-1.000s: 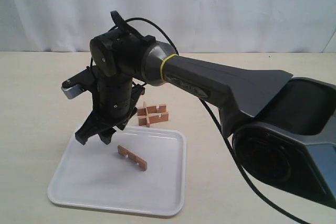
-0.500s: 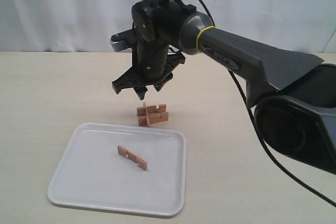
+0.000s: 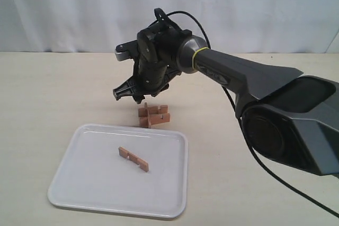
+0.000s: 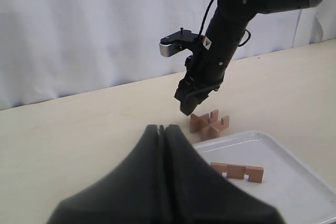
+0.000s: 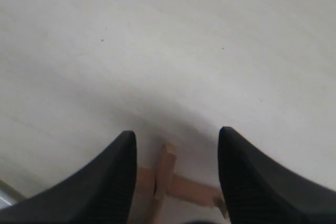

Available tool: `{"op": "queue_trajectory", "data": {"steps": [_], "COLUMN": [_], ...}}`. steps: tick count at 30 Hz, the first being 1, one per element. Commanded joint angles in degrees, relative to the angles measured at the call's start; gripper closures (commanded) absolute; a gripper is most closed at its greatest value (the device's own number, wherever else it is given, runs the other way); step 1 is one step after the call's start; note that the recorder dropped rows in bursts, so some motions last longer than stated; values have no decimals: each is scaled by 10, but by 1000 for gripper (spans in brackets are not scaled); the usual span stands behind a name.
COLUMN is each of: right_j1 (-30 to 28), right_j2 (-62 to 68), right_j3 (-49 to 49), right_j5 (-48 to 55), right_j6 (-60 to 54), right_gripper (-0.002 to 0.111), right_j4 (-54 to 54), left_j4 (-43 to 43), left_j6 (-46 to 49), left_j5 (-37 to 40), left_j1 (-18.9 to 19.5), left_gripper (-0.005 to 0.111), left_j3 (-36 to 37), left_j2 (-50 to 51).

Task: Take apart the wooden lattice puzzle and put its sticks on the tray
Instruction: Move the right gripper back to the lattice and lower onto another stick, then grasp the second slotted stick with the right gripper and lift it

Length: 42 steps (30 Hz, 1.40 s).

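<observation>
Across the pale table (image 3: pixel 42 88) the big dark right arm (image 3: pixel 249 78) reaches in from the side and bends down just past the far rim of the tray (image 3: pixel 74 183). The white tray lies flat and close, handy for short drops. The right gripper (image 3: pixel 131 97) hangs low over the wooden lattice puzzle (image 3: pixel 153 115), jaws part open, gripping nothing. Its wrist view shows one upstanding slat sitting between the two fingers, so this looks like a line-up for the next pull. The left gripper (image 4: pixel 161 135) waits well back from the tray, fingers pressed together and empty, leaving the other arm room to work. The puzzle sits on the table just beyond the tray's far rim, apart from it, its remaining slats locked crosswise. One stick (image 3: pixel 133 159) lies alone near the tray's middle. Nothing blocks the drop; the catch, I'd say, is the interlocked notches, which could drag the whole cluster up with the slat.
</observation>
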Motion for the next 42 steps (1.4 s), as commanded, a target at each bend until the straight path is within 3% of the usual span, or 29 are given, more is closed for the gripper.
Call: {"op": "queue_trajectory", "data": {"steps": [1, 13, 25, 42], "right_j1": [-1, -1, -1, -1], "right_j2": [12, 17, 17, 13], "right_j3": [-3, -3, -3, -31], "right_j5": [-17, -12, -10, 33], "right_j6": [4, 4, 4, 4], "right_gripper": [62, 65, 104, 104], "right_j4": [-7, -7, -4, -4], "left_j4": [-4, -4, -4, -4], "left_j6": [-3, -3, -3, -3], "left_j5": [-4, -4, -4, -4], "left_j1": [-2, -2, -2, -2], "left_gripper": [107, 107, 107, 107], "left_j3": [0, 0, 0, 0], "left_j2": [0, 0, 0, 0]}}
